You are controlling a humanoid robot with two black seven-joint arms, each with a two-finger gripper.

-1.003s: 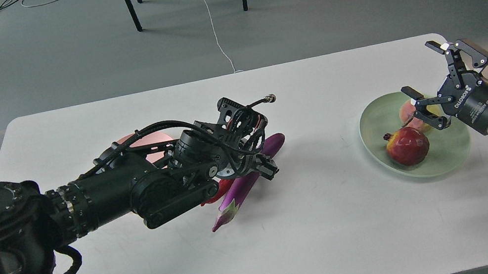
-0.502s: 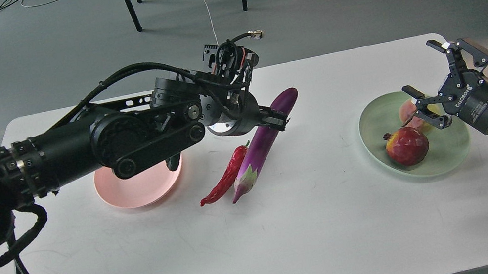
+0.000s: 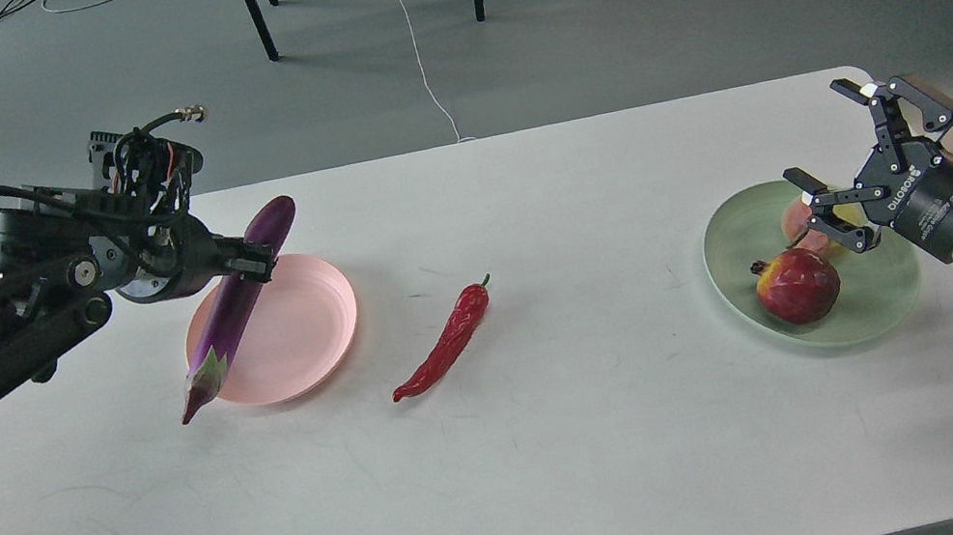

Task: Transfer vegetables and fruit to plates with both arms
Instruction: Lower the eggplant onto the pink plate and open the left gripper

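Observation:
My left gripper (image 3: 253, 266) is shut on the purple eggplant (image 3: 234, 307) and holds it tilted over the left side of the pink plate (image 3: 306, 327), stem end low at the plate's front left rim. The red chili pepper (image 3: 446, 343) lies on the table between the two plates. The pale green plate (image 3: 875, 305) at the right holds the dark red pomegranate (image 3: 797, 285) and the yellow-green blushed fruit (image 3: 797, 221), partly hidden behind my right gripper (image 3: 823, 147). The right gripper is open and empty above the plate's far right side.
The white table (image 3: 570, 467) has its far edge just behind the plates and its right edge near my right arm. Chair and table legs (image 3: 254, 8) and a white cable (image 3: 419, 52) are on the floor beyond.
My left arm has carried the eggplant up off the table and leftward to over the pink plate, uncovering the chili and the plate. The right arm has not moved.

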